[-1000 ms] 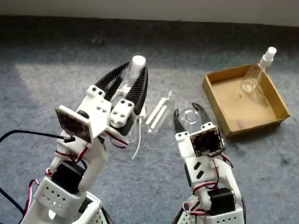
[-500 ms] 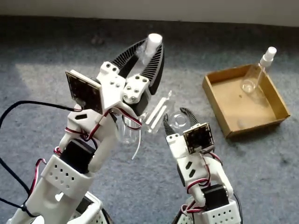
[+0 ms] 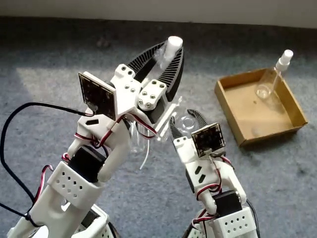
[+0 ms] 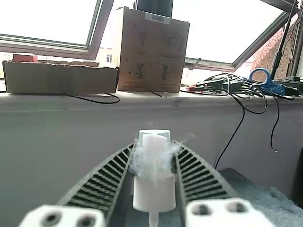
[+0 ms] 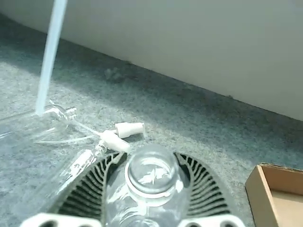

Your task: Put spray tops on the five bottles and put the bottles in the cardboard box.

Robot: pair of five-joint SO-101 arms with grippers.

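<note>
Capping step. Left gripper [image 3: 170, 49] clamps a top [image 4: 152, 189]; right gripper [image 3: 186, 118] grasps an open bottle [image 5: 151, 172]. Next: aim the tube [image 5: 49, 56] into its mouth.

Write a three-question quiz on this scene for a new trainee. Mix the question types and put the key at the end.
1. True or false: the left gripper is shut on a white spray top.
2. What is in the right gripper?
A) an open clear bottle with no top on it
B) a loose spray tube
C) nothing
3. Fill in the number: the cardboard box now contains ___ capped bottle, which leans against the box's far wall.

Key: 1 true; 2 A; 3 one.
</note>
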